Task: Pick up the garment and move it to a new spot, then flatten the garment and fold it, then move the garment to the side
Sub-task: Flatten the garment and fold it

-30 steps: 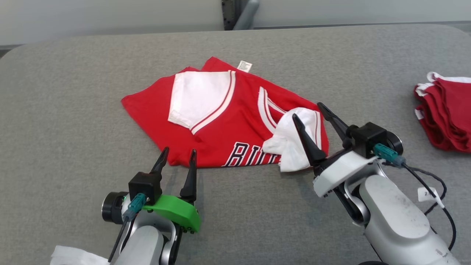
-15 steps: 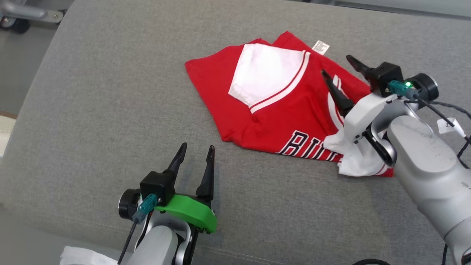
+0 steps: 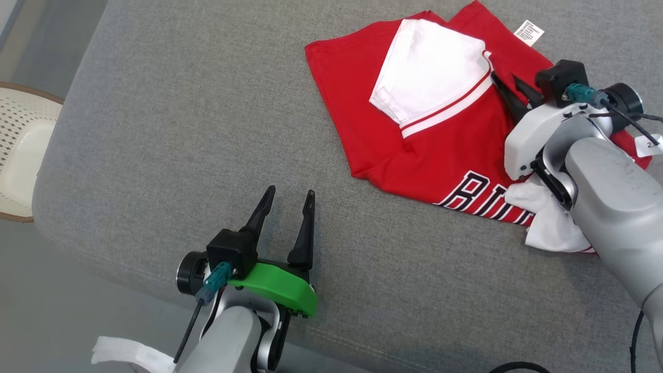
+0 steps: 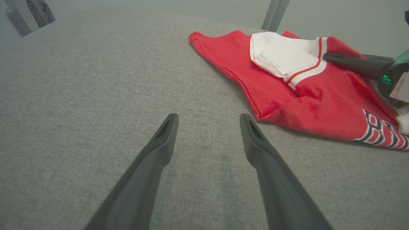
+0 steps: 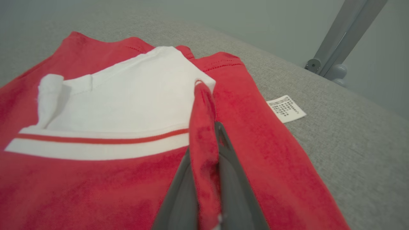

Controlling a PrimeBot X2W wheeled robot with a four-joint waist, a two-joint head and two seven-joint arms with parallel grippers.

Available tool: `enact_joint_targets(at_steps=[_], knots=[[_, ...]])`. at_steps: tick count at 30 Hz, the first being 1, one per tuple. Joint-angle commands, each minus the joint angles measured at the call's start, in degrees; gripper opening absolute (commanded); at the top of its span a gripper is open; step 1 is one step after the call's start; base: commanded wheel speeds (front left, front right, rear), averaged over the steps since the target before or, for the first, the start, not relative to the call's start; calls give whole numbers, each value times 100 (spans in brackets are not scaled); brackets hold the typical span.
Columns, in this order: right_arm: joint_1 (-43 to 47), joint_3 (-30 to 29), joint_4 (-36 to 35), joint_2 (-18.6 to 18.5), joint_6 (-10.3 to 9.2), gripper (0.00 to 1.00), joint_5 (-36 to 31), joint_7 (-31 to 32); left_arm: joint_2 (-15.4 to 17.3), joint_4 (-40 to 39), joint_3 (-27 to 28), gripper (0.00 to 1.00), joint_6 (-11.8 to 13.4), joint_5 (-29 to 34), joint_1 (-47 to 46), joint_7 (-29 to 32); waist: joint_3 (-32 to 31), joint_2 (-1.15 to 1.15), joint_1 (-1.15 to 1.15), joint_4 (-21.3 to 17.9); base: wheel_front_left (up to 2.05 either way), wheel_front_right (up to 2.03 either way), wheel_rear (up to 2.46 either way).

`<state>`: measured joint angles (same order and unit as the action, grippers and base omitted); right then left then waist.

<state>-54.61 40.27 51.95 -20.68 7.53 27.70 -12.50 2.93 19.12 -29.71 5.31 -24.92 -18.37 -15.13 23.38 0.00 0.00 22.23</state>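
Note:
The garment [image 3: 440,150] is a red jersey with white sleeves and dark lettering, lying loosely folded on the grey table [image 3: 155,129]. My right gripper [image 3: 503,77] rests on its far right part, beside the white sleeve [image 3: 430,83]. In the right wrist view, the right gripper [image 5: 206,137] is shut on a raised fold of the garment [image 5: 96,179]. My left gripper [image 3: 290,191] stands open over bare table, nearer than the jersey's left corner. The left wrist view has the left gripper [image 4: 208,117] empty, with the garment [image 4: 297,95] ahead to the right.
A white care label [image 3: 528,32] sticks out from the garment's far edge. The table's left edge curves down near a pale plastic basket [image 3: 20,155]. A metal post [image 5: 342,35] stands beyond the table. A white strip [image 3: 124,352] hangs by my left arm.
The head camera has swung, shifting the whole picture. My right gripper has moved forward over the garment to the white sleeve's edge and shut on a fold of red fabric. The left gripper stays open.

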Motion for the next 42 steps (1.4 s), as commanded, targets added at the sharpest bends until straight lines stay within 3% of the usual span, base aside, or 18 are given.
enact_joint_targets(at_steps=[1, 5, 8, 14, 15, 16, 20, 23, 27, 31, 35, 42], knots=[[-121, 10, 42, -80, -8, 0, 83, -85, -1, -10, 38, 100, 28, 0, -103, -2, 99, 0, 0, 51, 0, 0, 0], [-414, -303, -32, -271, -9, 0, 267, -245, -1, -45, 99, 100, 28, 39, -136, -2, 128, 0, 0, -30, 0, 0, 0], [-765, -1022, -108, -553, -9, 0, 176, -279, -1, -85, 80, 100, 2, 67, -167, -2, 187, 0, 0, -65, 0, 0, 0], [-901, -2531, 282, -797, -8, 0, -799, -268, 3, -21, 30, 100, -14, 91, -222, -2, 219, 0, 0, -96, 0, 0, 0], [-869, -2751, 497, -793, -9, 31, -980, -269, 4, -1, 32, 100, -19, 97, -220, -2, 202, 0, 0, -108, 0, 0, 0], [-814, -2954, 712, -752, -8, 100, -1129, -269, 4, 29, 40, 100, -19, 106, -211, -2, 175, 0, 0, -128, 0, 0, 0], [-525, -3647, 552, -411, -8, 100, -1600, -270, 4, 96, 136, 100, -20, 156, -148, -2, 52, 0, 0, -311, 0, 0, 0], [228, -3889, -363, 60, -8, 100, -1625, -269, 6, 159, 280, 100, -79, 218, -44, -2, -211, 0, 0, -608, 0, 0, 0], [1115, -3298, -1264, 469, -8, 100, -1266, -270, 6, 275, 399, 100, -180, 308, 61, -2, -537, 0, 0, -959, 0, 0, 0], [1651, -2560, -1685, 561, -8, 100, -944, -270, 6, 336, 453, 100, -242, 330, 121, -2, -730, 0, 0, -1225, 0, 0, 0], [1768, -2062, -1579, 458, -8, 100, -917, -270, 7, 383, 421, 100, -275, 301, 106, -2, -748, 0, 0, -1300, 0, 0, 0], [1476, -1862, -1027, 441, -8, 100, -1110, -270, 9, 412, 382, 100, -239, 162, 155, -2, -622, 0, 0, -1043, 0, 0, 0]])
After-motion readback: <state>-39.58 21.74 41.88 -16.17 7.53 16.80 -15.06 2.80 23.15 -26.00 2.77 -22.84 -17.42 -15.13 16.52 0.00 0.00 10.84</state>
